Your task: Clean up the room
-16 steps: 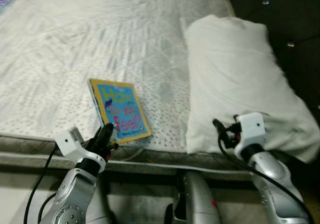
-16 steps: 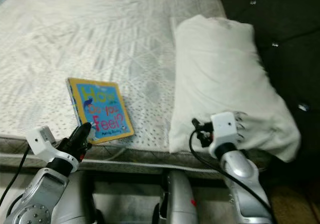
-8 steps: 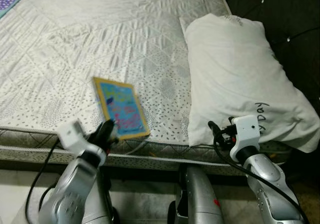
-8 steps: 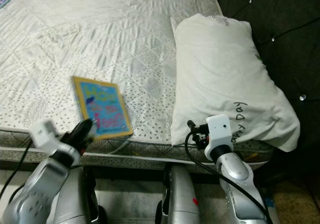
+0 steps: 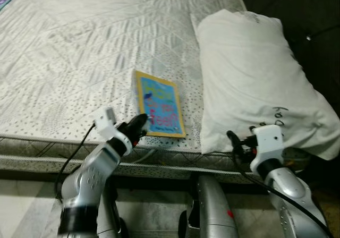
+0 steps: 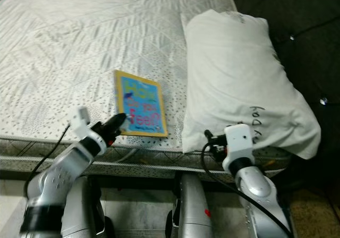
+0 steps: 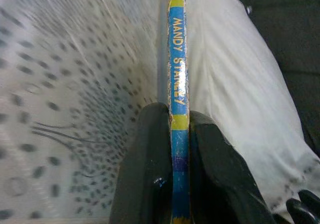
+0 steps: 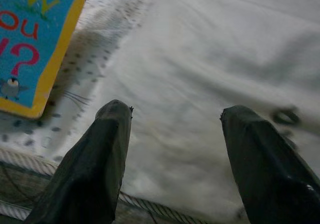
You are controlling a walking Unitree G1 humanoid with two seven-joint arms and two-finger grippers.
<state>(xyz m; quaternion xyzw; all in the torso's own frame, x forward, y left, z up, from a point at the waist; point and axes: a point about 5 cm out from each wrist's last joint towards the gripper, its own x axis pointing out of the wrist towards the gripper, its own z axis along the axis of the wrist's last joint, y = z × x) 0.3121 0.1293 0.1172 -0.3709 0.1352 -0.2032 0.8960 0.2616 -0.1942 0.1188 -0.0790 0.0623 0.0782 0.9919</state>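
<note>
1 item in hand: left claw (image 7: 172, 149) clamped on children's board book (image 5: 159, 104) at bed (image 5: 79, 41) edge, beside white pillow (image 5: 249, 78). Right claw (image 8: 175, 159) spread apart, empty, facing pillow. Book grasped, not yet put away; tidying barely begun.

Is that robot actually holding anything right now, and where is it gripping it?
Yes: the left gripper pinches the yellow-bordered blue picture book by its spine edge. The right gripper is open, holding nothing.
</note>
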